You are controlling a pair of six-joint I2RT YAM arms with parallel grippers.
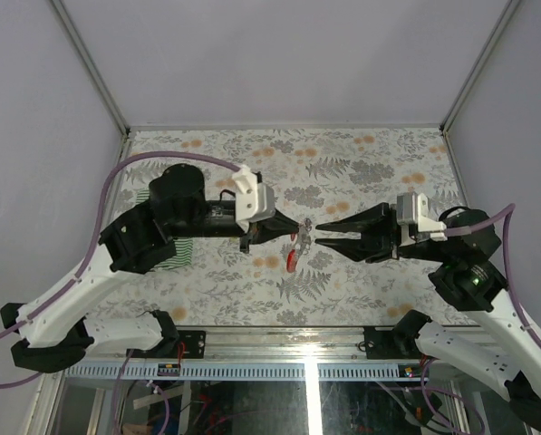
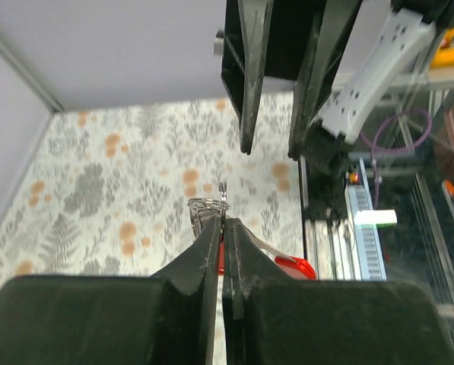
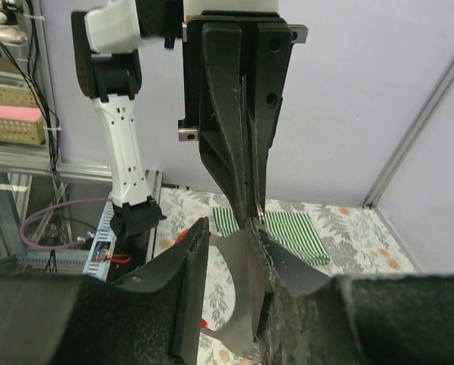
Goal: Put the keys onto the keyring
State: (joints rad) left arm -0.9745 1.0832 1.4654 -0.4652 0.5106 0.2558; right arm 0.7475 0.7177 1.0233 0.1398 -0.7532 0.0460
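Observation:
My left gripper (image 1: 295, 228) is shut on a thin silvery keyring (image 2: 208, 204), held above the middle of the table. A red tag (image 2: 296, 267) hangs from the ring and also shows in the top view (image 1: 291, 261). A small silvery piece (image 1: 303, 238) hangs at the ring. No key with a green, black or blue tag is in view. My right gripper (image 1: 317, 232) faces the left one tip to tip. Its jaws stand apart just short of the ring. A flat grey shape (image 3: 246, 289) shows beyond its fingertips; I cannot tell what it is.
A green-and-white striped cloth (image 3: 291, 228) lies on the floral table cover (image 1: 361, 172) at the left, partly under my left arm (image 1: 170, 252). Grey walls close the back and both sides. A metal rail (image 1: 279, 370) runs along the near edge.

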